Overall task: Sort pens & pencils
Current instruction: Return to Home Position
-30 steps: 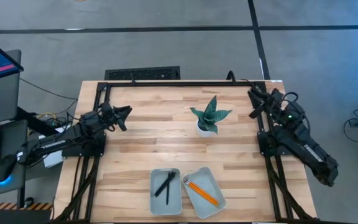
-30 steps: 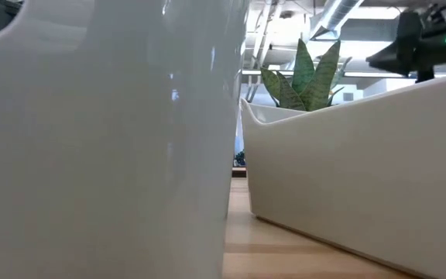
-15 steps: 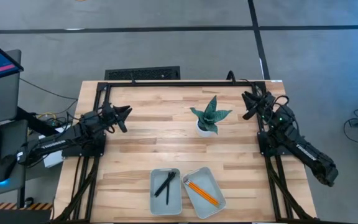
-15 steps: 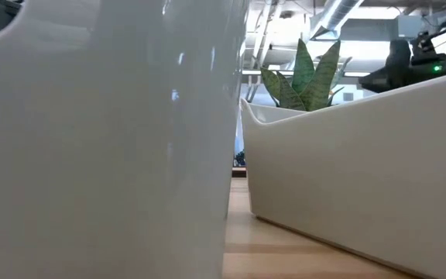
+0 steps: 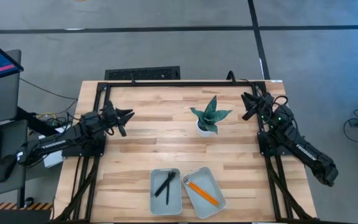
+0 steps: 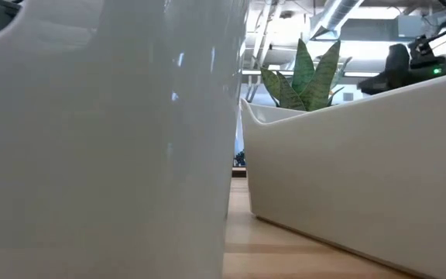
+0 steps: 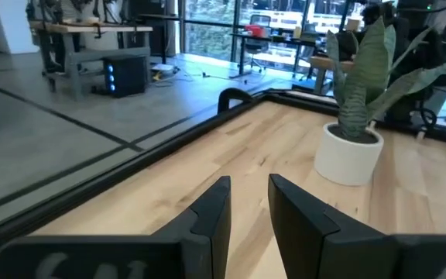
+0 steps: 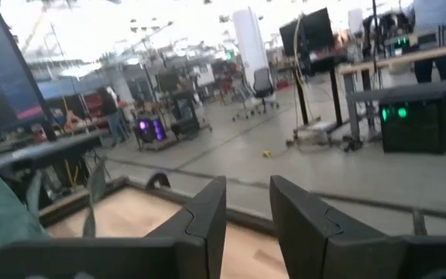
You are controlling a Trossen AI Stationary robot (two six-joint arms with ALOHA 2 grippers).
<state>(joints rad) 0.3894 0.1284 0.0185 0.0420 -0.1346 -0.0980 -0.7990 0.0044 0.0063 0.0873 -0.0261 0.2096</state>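
Note:
Two black pens (image 5: 165, 185) lie crossed in the left grey tray (image 5: 153, 194) near the table's front edge. Orange pencils (image 5: 202, 191) lie slanted in the right grey tray (image 5: 220, 190) beside it. My left gripper (image 5: 127, 120) hovers level over the table's left part, far from the trays. Its fingers (image 7: 248, 183) stand a little apart with nothing between them. My right gripper (image 5: 247, 106) hovers level near the far right corner. It is also open (image 8: 248, 183) and holds nothing.
A small potted plant (image 5: 210, 118) in a white pot stands in the middle of the table, between the two grippers. Black frame rails (image 5: 185, 83) run along the table's far and side edges. In the low view the tray walls (image 6: 347, 170) fill the foreground.
My right gripper has sunk and drawn a little toward the table's left, and is still moving. My left gripper has rolled slightly about its own axis while staying in place. The pens, pencils and trays have not moved.

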